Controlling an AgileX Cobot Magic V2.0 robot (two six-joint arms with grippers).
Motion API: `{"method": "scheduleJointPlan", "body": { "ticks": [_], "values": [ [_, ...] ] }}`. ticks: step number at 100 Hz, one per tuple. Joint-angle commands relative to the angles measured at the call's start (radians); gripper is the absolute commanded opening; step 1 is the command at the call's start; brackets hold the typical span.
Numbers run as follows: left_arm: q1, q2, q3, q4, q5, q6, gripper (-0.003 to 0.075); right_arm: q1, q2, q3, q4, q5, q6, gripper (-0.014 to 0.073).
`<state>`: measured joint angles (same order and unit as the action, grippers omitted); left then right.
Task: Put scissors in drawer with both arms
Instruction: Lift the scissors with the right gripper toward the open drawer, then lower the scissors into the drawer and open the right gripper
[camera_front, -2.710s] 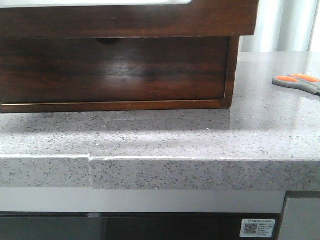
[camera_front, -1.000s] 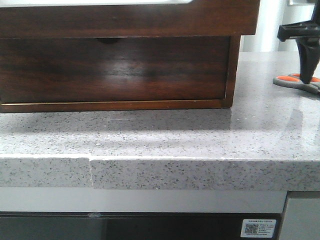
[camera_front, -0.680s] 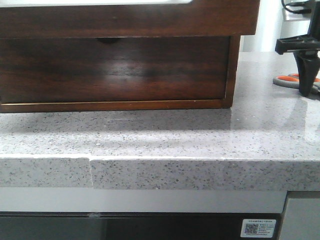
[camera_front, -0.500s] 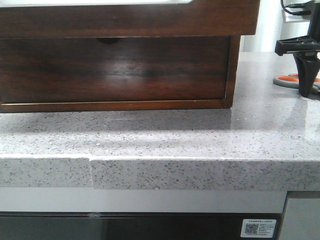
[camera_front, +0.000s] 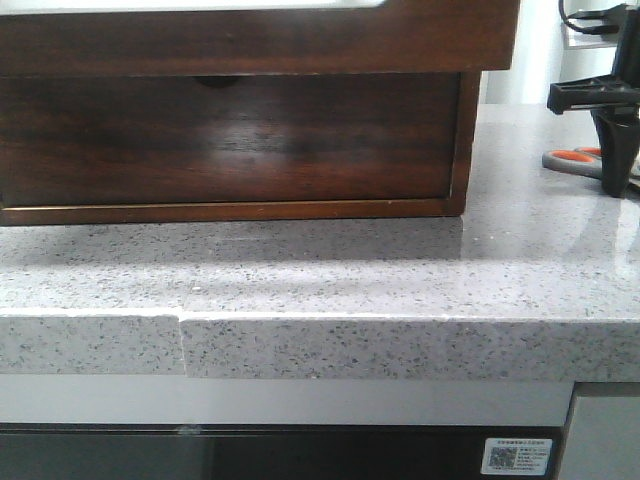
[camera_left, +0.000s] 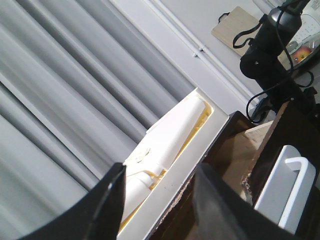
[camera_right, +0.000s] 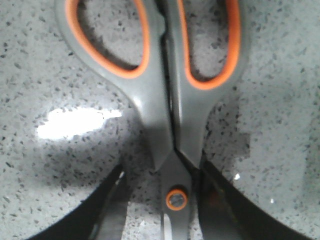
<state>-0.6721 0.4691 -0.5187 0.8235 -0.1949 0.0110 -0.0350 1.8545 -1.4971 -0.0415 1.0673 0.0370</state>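
The scissors (camera_right: 165, 95) lie flat on the speckled grey countertop, grey handles with orange-lined loops. In the front view they show at the far right (camera_front: 572, 158). My right gripper (camera_right: 162, 175) is down on them, open, its fingers straddling the blades at the orange pivot; one finger touches the scissors, the other stands a little off. In the front view it stands at the right edge (camera_front: 618, 185). The upper drawer (camera_front: 250, 40) of the dark wooden chest runs along the top. My left gripper (camera_left: 160, 195) is open and empty over a pale whitish rim (camera_left: 200, 150).
The lower drawer (camera_front: 230, 135) with a half-round notch (camera_front: 215, 82) sits below the upper one. The countertop (camera_front: 320, 270) has a front edge with a seam at the left (camera_front: 182, 335). A white handle (camera_left: 292, 185) and dark wood (camera_left: 295, 135) show beside the left gripper.
My right gripper has come into the front view from above at the right and lowered onto the scissors. Over the last half second it has shifted slightly left.
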Motion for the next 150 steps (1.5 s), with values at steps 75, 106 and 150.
{"method": "scheduleJointPlan", "body": {
  "ticks": [75, 106, 150],
  "values": [
    [-0.009, 0.003, -0.026, -0.026, -0.044, -0.011, 0.0304, -0.002, -0.311, -0.028, 0.03, -0.021, -0.124, -0.0079],
    [-0.009, 0.003, -0.026, -0.026, -0.044, -0.011, 0.0304, 0.077, -0.572, -0.056, 0.197, -0.079, -0.422, -0.0079],
    [-0.009, 0.003, -0.026, -0.026, -0.044, -0.011, 0.0304, 0.557, -0.61, -0.168, 0.198, -0.269, -0.693, -0.0079]
  ]
}}
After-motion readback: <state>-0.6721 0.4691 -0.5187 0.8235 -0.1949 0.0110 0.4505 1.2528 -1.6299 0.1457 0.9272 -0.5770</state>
